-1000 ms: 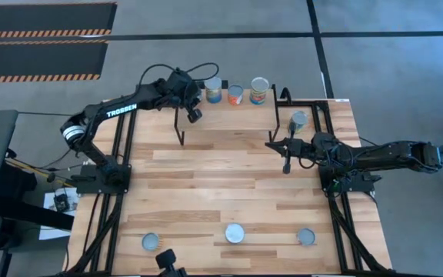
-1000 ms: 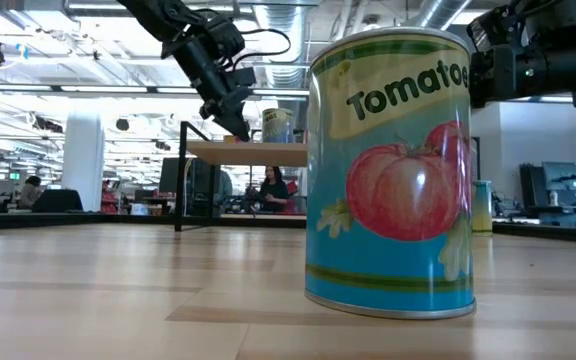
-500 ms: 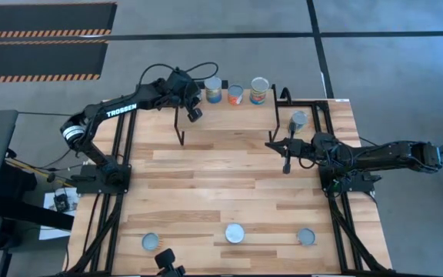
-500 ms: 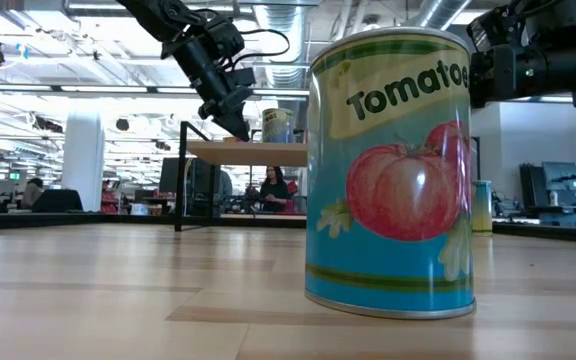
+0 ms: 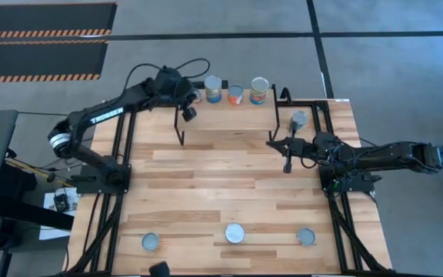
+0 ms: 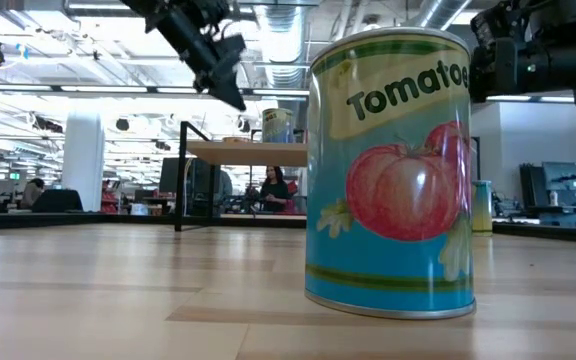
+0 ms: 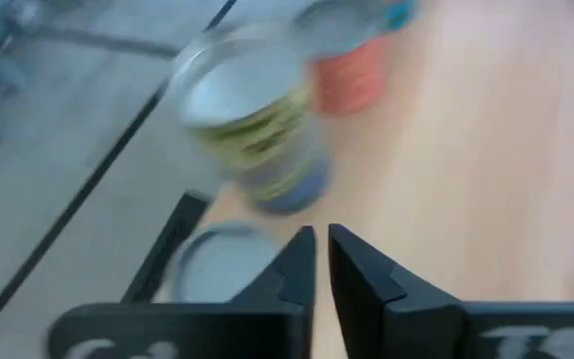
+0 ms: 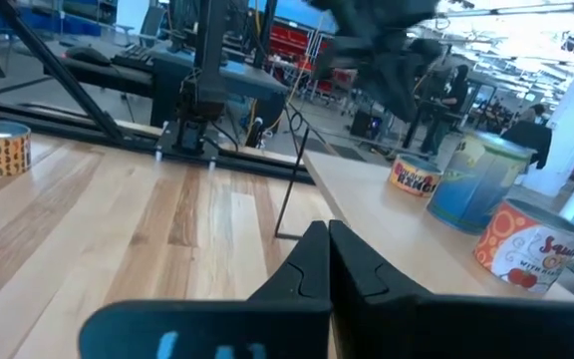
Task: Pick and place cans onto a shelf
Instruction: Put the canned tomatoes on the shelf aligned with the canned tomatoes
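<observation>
The shelf (image 5: pixel 229 115) stands at the table's far edge, and four cans stand in a row on its far side: a small one, a blue-and-white one (image 5: pixel 213 88), an orange-red one (image 5: pixel 236 94) and an olive one (image 5: pixel 260 90). My left gripper (image 5: pixel 188 111) is shut and empty, hovering above the shelf's left end (image 6: pixel 230 90), with the cans ahead of it in its wrist view (image 7: pixel 257 130). My right gripper (image 5: pixel 287 163) is shut and empty, off the shelf's right end (image 8: pixel 322 254). One can (image 5: pixel 298 120) stands on the table beside it.
Three more cans stand along the table's near edge (image 5: pixel 151 242), (image 5: pixel 235 233), (image 5: pixel 307 237); the middle one, a tomato can (image 6: pixel 398 170), fills the low view. The shelf's black legs (image 5: pixel 181 135) stand between the arms. People sit in the room behind the table (image 6: pixel 273 190).
My left gripper has gone up from just above the shelf's left end and a little toward the table's left and far edges. The cans on the shelf have stayed where they were.
</observation>
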Action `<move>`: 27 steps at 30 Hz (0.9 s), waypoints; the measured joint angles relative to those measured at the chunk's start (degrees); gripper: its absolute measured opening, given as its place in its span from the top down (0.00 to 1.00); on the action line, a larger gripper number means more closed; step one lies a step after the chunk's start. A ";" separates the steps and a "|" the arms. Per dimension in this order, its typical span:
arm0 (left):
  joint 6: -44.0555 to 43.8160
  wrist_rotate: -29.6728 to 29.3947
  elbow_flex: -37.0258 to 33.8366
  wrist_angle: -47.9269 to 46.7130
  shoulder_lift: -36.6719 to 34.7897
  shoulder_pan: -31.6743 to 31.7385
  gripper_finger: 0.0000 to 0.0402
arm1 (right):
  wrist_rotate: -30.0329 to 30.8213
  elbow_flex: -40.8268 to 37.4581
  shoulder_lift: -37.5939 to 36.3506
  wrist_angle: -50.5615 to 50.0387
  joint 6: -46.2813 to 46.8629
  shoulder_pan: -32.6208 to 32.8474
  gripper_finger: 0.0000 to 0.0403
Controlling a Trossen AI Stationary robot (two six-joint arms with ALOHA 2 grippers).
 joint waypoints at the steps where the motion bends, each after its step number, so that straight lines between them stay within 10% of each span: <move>1: -0.06 0.49 -1.26 1.15 -1.36 -1.08 0.96 | 0.00 0.00 -0.30 0.06 0.00 0.04 0.98; 20: -5.66 0.47 -44.64 58.91 -15.08 -28.68 1.00 | 0.28 1.24 -0.82 3.81 0.74 5.96 0.98; 27: -8.94 0.38 -51.21 67.85 -15.04 -31.00 1.00 | 14.02 12.39 -0.84 -21.17 3.25 16.79 0.98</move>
